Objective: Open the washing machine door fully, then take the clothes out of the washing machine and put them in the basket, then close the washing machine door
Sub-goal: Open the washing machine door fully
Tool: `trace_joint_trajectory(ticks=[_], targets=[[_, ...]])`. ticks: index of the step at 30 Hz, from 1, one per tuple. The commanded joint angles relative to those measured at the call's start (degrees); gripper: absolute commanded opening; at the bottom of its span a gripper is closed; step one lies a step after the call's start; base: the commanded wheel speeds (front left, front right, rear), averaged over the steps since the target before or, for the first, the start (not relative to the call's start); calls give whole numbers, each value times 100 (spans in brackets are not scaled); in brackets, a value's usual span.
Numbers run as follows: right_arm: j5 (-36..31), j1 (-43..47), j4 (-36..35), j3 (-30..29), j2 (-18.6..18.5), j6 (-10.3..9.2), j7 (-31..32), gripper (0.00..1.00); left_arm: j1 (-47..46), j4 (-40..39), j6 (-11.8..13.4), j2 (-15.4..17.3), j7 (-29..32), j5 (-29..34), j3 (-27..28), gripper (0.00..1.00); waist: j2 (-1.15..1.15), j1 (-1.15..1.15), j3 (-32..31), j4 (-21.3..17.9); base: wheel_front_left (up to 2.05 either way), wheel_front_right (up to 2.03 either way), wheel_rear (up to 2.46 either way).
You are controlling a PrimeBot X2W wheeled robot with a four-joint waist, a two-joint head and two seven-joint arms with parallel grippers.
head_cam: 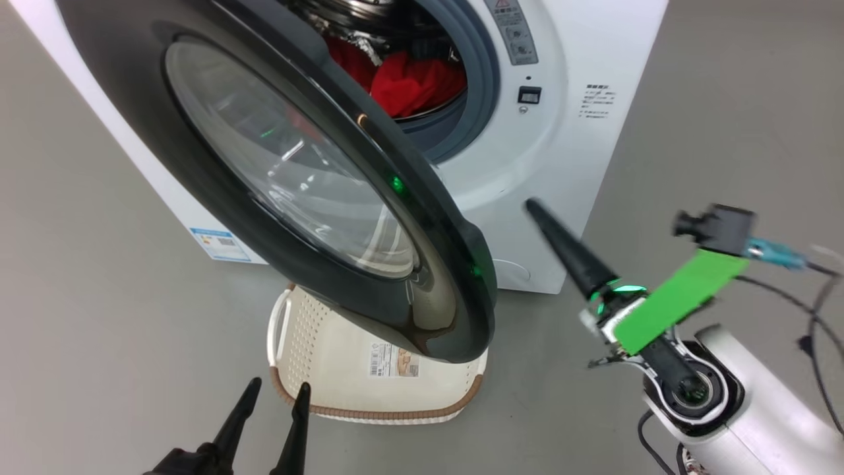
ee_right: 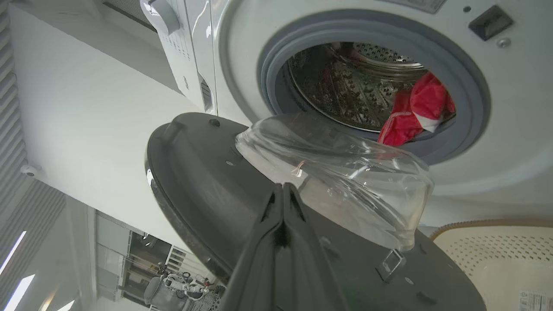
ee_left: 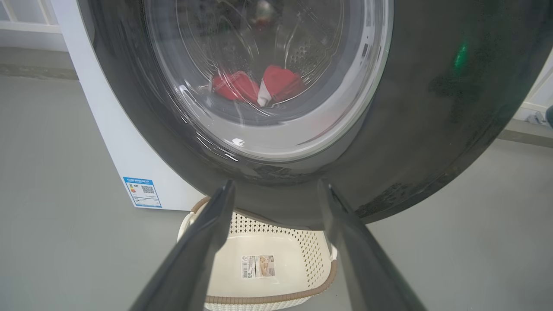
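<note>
The washing machine door (head_cam: 277,185) stands partly open, swung out over the basket (head_cam: 330,369), which sits on the floor before the white washing machine (head_cam: 567,152). Red clothes (head_cam: 412,82) lie in the steel drum, also visible as clothes (ee_right: 414,114) past the door's glass bowl (ee_right: 337,168). My right gripper (head_cam: 535,208) is shut and empty, its tip pointing at the machine front just right of the door's free edge; in the right wrist view the right gripper (ee_right: 283,188) points at the door's inner face (ee_right: 207,172). My left gripper (head_cam: 275,390) is open, low, before the basket (ee_left: 268,263) and the door (ee_left: 432,108).
Grey floor (head_cam: 86,297) lies all around the machine. A blue sticker (head_cam: 221,243) marks the machine's lower left corner. Cables (head_cam: 817,297) trail by my right arm's wrist camera. A latch socket (head_cam: 529,95) sits right of the grey seal.
</note>
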Motion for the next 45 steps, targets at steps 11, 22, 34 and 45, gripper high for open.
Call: trace_joint_trajectory(ticks=[11,22,34,45], targets=[[1257,-439,629,155,157,29,2285,0,-272,-118,-32,48,-70,-112,-20,100,0,0,117,242,0,0,0],[1051,-101,757,21,503,29,2833,0,-189,-72,-32,-12,-70,-109,-7,100,0,0,-79,596,0,0,0],[841,187,784,-39,949,29,3186,0,-77,-76,-32,-104,-70,-40,211,100,0,0,-307,1309,0,0,0],[755,226,827,63,1225,29,3433,0,49,-158,-32,-124,-70,35,559,100,0,0,-345,1678,0,0,0]])
